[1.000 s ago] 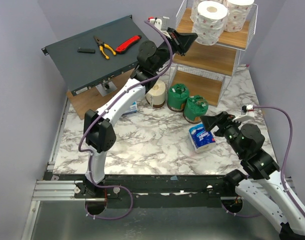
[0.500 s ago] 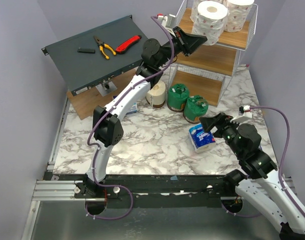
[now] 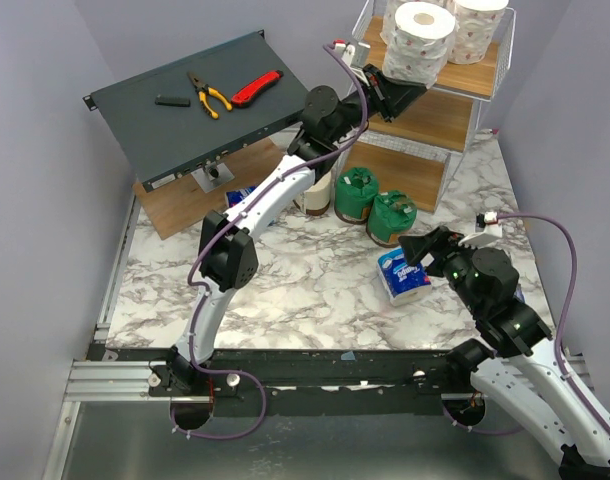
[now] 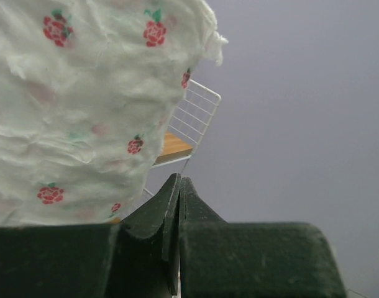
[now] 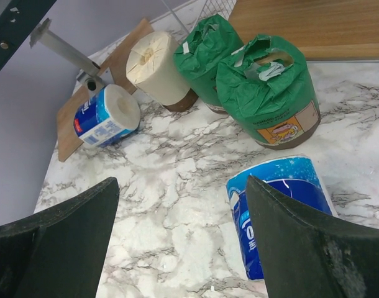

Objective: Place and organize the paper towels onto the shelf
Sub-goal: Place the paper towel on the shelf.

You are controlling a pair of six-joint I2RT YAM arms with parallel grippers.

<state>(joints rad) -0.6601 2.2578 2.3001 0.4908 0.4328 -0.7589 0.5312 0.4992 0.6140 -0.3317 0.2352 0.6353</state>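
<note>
The left gripper (image 3: 398, 92) reaches up to the shelf (image 3: 437, 117), its tip at the lower edge of the front printed roll (image 3: 418, 45) on the top tier. In the left wrist view its jaws are pressed together with nothing between them, and the rose-printed roll (image 4: 84, 105) fills the upper left just above them; I cannot tell whether they touch it. A second printed roll (image 3: 478, 28) stands beside the first on the same tier, and a third shows partly behind them. The two lower tiers hold no rolls. On the worktop (image 3: 285, 285) in front of the shelf stand the cream roll (image 5: 153, 67) and two green rolls (image 5: 208, 53) (image 5: 268, 93) close together in a row. The right gripper (image 5: 181, 183) hovers with jaws wide, holding nothing, above and just short of a blue pack (image 5: 283, 205) lying on its side near the green rolls. Another blue pack (image 5: 105, 116) lies left of the cream roll, at the edge of a flat wooden board (image 5: 71, 118).
</note>
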